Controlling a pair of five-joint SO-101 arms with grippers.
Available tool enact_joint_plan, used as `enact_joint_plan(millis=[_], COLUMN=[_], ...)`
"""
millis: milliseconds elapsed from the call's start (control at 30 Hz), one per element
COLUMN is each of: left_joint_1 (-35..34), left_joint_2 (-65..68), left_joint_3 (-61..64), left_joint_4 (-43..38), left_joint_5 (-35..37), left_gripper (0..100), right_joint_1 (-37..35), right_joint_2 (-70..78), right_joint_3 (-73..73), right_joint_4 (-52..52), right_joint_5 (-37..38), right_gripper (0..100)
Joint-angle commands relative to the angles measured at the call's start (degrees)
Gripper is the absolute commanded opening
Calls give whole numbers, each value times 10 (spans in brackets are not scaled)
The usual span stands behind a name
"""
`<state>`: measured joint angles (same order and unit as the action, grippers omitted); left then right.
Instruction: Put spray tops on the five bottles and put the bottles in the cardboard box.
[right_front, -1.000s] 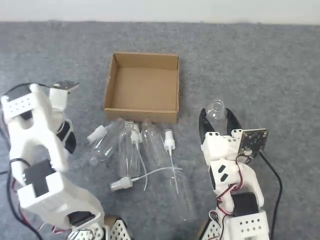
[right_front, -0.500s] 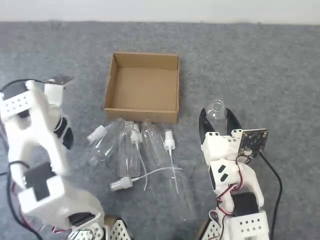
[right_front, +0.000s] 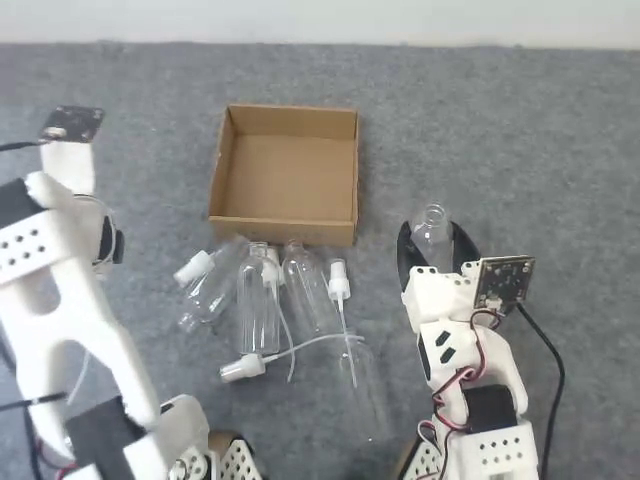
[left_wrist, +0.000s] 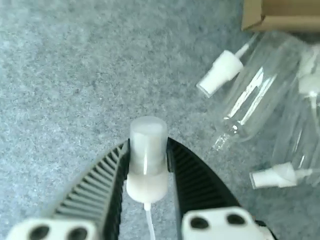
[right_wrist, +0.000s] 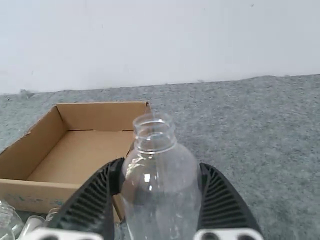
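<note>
While the right arm (right_front: 465, 400) sat still, the left arm (right_front: 60, 280) swung up and out from the left side of the cardboard box (right_front: 285, 180) over the last second. Reads as pick done, lift under way. Next is likely carrying its load across the box front to the waiting neck. No bottle is in the box yet. Can't tell if any lying bottle is capped.

Bench (right_front: 540, 130): grey, short fuzzy pile, like carpet tile.
Box: brown corrugated card, shallow, square, open-topped, empty.
Right pincer (right_front: 432, 240): just off the box's front right corner, clenched on an upright bottle (right_wrist: 157, 170), black ribbed pads (right_wrist: 95, 197) on its shoulders. Clear thin plastic, round body, threaded open neck.
Spare bottles (right_front: 262, 295): same type, lying side by side just in front of the box front wall. What looks like one more (right_front: 365, 385) lies farther out.
Left pincer (left_wrist: 147, 146): grasping a spray top (left_wrist: 147, 162) by its collar, out past the box's front left corner. White-translucent cylinder, thin dip tube trailing from it.
Loose spray tops (right_front: 338, 282): white, among the lying bottles in front of the box.
</note>
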<state>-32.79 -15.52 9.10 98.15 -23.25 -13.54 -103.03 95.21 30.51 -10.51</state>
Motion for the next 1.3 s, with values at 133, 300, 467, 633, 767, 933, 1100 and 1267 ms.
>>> enact_joint_plan(millis=[133, 300, 467, 633, 767, 933, 1100, 1267], left_joint_1=[55, 93, 126, 161, 171, 200, 229, 266], left_joint_2=[-129, -225, -266, -267, -272, -272, -272, -272], left_joint_3=[65, 107, 113, 113, 112, 113, 111, 111], left_joint_4=[-69, -118, -148, -168, -197, -239, -264, -297], left_joint_5=[78, 150, 191, 196, 246, 279, 318, 348], left_gripper=[13, 13, 13, 13, 13, 13, 13, 13], right_joint_1=[-7, -7, -7, -7, -7, -7, -7, -7], right_joint_2=[-7, -7, -7, -7, -7, -7, -7, -7], right_joint_3=[12, 12, 12, 12, 12, 12, 12, 12], right_joint_4=[3, 3, 3, 3, 3, 3, 3, 3], right_joint_5=[-2, -2, -2, -2, -2, -2, -2, -2], right_gripper=[48, 48, 48, 49, 48, 48, 48, 48])
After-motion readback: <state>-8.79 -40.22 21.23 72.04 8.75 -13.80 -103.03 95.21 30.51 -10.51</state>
